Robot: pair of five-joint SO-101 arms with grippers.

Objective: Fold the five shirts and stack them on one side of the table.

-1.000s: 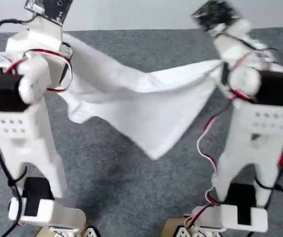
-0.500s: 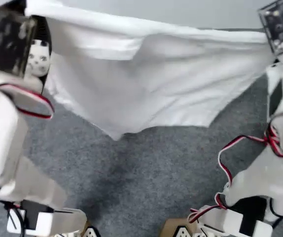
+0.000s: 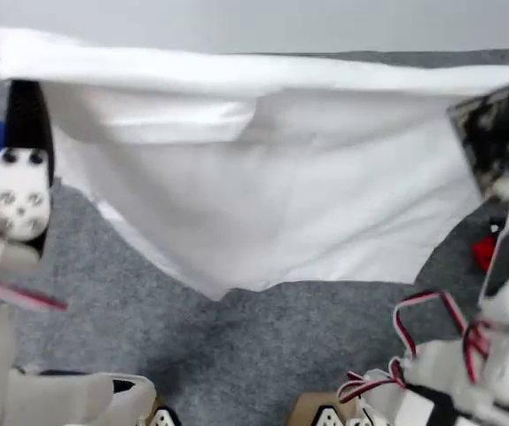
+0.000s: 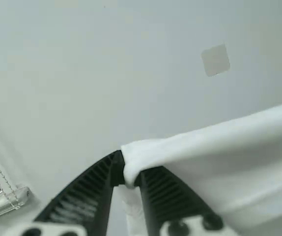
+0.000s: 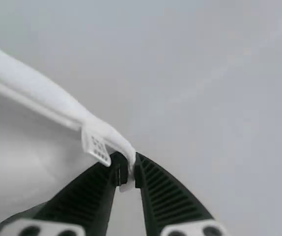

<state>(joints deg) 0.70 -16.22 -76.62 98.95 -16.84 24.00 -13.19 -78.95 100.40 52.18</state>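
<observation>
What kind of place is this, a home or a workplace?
Probably a robotics test bench: a grey felt-covered table, white plastic robot arms with loose red-and-white wires, and a plain pale wall.

One white cloth shirt (image 3: pixel 263 195): held aloft, spread wide. Top edge taut and level; body hangs in loose folds, lower edge drooping to a point.

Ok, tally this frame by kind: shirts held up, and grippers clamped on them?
Shirts held up: 1, the white shirt
Grippers clamped on it: 2, the left gripper and the right gripper
Total: 3
</observation>
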